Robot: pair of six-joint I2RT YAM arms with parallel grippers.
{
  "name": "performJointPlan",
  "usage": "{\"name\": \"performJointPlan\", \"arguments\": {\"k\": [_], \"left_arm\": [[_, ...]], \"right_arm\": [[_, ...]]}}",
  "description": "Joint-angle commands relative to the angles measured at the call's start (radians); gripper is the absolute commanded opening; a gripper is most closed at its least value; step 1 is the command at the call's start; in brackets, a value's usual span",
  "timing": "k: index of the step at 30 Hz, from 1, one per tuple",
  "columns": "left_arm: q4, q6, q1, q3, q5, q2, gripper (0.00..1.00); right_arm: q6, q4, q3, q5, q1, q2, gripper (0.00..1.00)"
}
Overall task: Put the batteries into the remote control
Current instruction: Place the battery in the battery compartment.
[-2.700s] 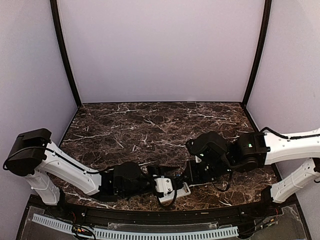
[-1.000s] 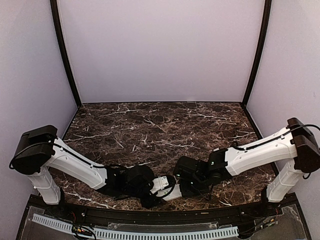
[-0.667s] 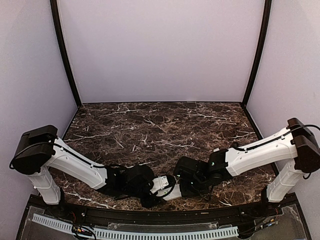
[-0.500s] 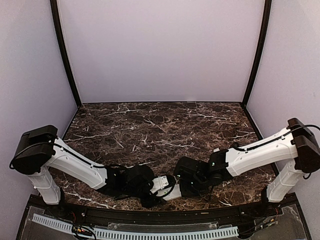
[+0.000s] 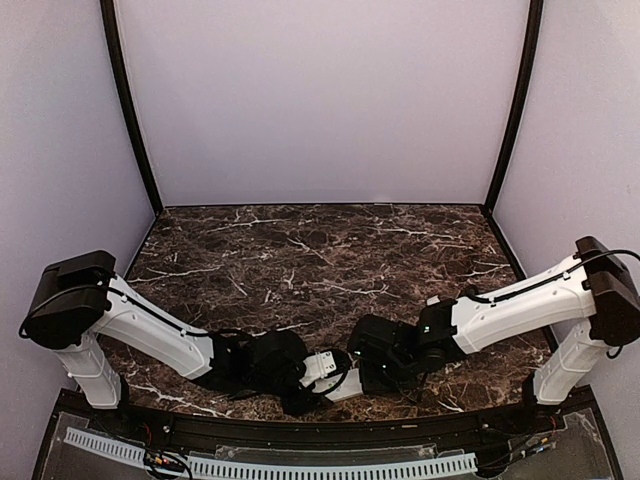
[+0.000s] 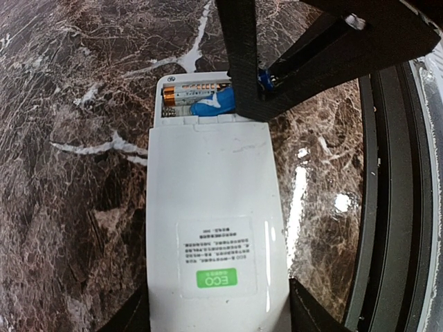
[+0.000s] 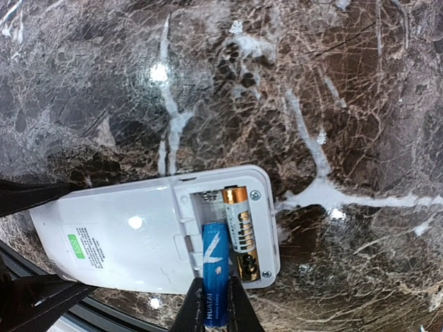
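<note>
Where remote (image 7: 131, 232) lies open, gripper (image 7: 213, 309) (right) pinches battery (image 7: 214, 266)

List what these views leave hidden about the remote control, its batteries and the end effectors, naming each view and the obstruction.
Remote control face: turned down in both wrist views.
Blue battery right end: left wrist view, covered by the right end effector's finger.
Remote's near end, inside the left end effector: left wrist view, cut by the bottom edge.
Gold battery: top view, hidden under the end effectors.
</note>
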Motion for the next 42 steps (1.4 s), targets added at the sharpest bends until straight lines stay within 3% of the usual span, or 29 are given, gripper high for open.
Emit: {"name": "performJointPlan", "arguments": {"k": [1, 16, 24, 35, 42], "left_arm": [[-0.079, -0.04, -0.001, -0.031, 0.076, 0.065, 0.04], [-0.088, -0.043, -0.001, -0.028, 0.084, 0.066, 0.04], [-0.096, -0.036, -0.001, -0.026, 0.085, 0.066, 0.04], [-0.132, -0.021, -0.001, -0.014, 0.087, 0.071, 0.04], [-0.142, -0.01, -0.001, -0.006, 0.087, 0.071, 0.07]], "right_arm": [[-0.005, -0.04, -0.035, -0.013, 0.008, 0.073, 0.1], [-0.019, -0.096, 0.004, 0.015, 0.008, 0.08, 0.14], [-0.031, -0.142, 0.027, 0.026, 0.004, 0.08, 0.02], [-0.117, -0.172, 0.053, -0.076, -0.059, 0.11, 0.0], [-0.192, -0.225, 0.067, -0.237, -0.112, 0.058, 0.0]]}}
